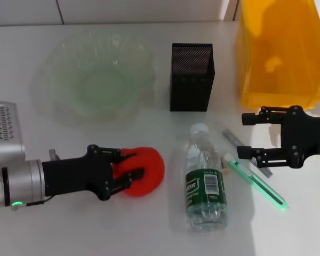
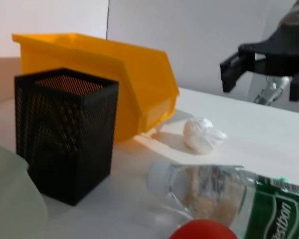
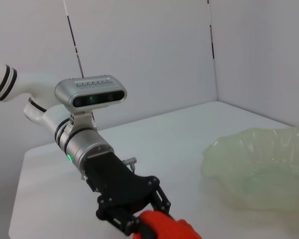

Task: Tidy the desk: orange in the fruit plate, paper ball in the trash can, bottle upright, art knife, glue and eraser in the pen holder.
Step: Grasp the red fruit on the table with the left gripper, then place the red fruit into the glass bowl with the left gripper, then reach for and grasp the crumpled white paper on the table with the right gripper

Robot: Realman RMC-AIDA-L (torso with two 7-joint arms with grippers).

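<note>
Orange (image 1: 144, 172) sits on the worktop (image 1: 96, 224), clasped by the left gripper's (image 1: 127, 173) fingers, fruit plate (image 1: 58, 101) empty; bottle (image 1: 205, 181) lies flat; right gripper (image 1: 247, 136) spreads wide above the knife (image 1: 258, 184); nothing tidied yet.

The left gripper (image 1: 130, 172) is built of matte black linkage bars joined by small round pivots, carried on a blocky black housing; behind it a brushed silver cylindrical wrist section (image 1: 21, 184) is fitted, on which a small green light (image 1: 14, 203) is lit; a silver camera module (image 3: 91, 92) with a ribbed top and a row of dark lenses is mounted above the wrist; a white arm segment (image 3: 10, 84) ringed by black bands is seen beyond it. The right gripper (image 1: 244, 135) is made of the same black linkage, with two parallel fingers and a black body.
</note>
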